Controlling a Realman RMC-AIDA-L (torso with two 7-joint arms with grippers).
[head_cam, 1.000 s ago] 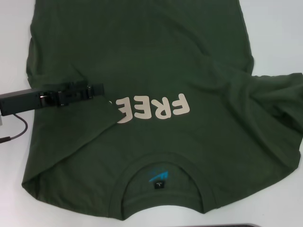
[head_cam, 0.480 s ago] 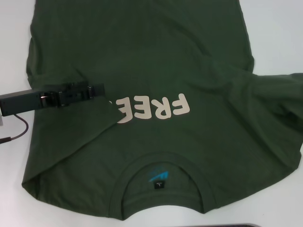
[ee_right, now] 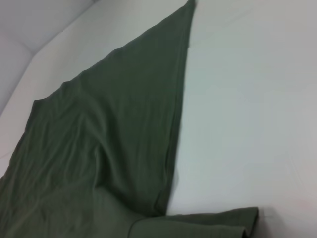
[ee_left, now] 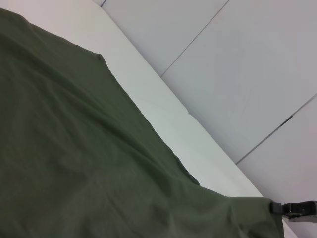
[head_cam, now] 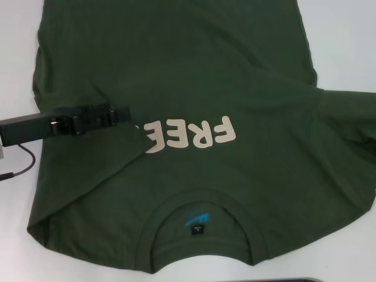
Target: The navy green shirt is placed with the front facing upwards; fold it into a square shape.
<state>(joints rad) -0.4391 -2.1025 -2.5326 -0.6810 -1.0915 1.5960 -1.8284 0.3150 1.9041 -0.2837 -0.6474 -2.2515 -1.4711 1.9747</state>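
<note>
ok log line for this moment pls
stage: left sleeve folded in | left claw: over the navy green shirt, at folded sleeve | right claw: out of view | right sleeve: held up by right claw

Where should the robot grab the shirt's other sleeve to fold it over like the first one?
Probably the right sleeve, at its outer edge, coming from the robot's right. It is held up by the right gripper, while the left sleeve is already folded in under the left gripper.

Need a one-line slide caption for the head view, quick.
Left gripper over the folded-in left sleeve of the dark olive-green "FREE" T-shirt on the white table.
</note>
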